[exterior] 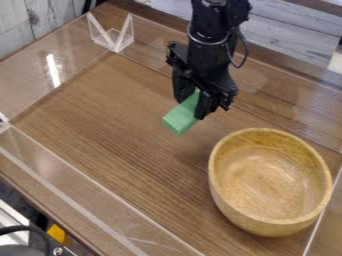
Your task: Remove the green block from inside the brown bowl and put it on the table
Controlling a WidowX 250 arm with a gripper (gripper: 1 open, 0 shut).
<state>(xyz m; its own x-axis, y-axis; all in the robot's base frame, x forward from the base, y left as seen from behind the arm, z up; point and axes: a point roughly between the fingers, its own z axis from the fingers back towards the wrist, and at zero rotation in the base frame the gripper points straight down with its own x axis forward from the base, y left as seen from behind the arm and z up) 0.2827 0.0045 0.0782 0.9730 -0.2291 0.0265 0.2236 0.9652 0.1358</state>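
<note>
The table (94, 110) is a wide brown wood-grain top with clear walls along its edges. The bowl (271, 180) — round, light wood, thick-rimmed — sits on it near the right corner. A small clear stand (110, 32) sits at the far left.

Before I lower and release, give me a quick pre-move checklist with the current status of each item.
1. green block clamped in the gripper: ok.
2. Block out of the brown bowl: ok, the bowl is empty.
3. Block off to the side of the bowl rim: ok, it hangs to the left of it.
4. Bare table under the block: ok.
5. Block touching the table: not yet, it is held above it.
6. Block level for a flat landing: not ok, it hangs tilted.
</note>
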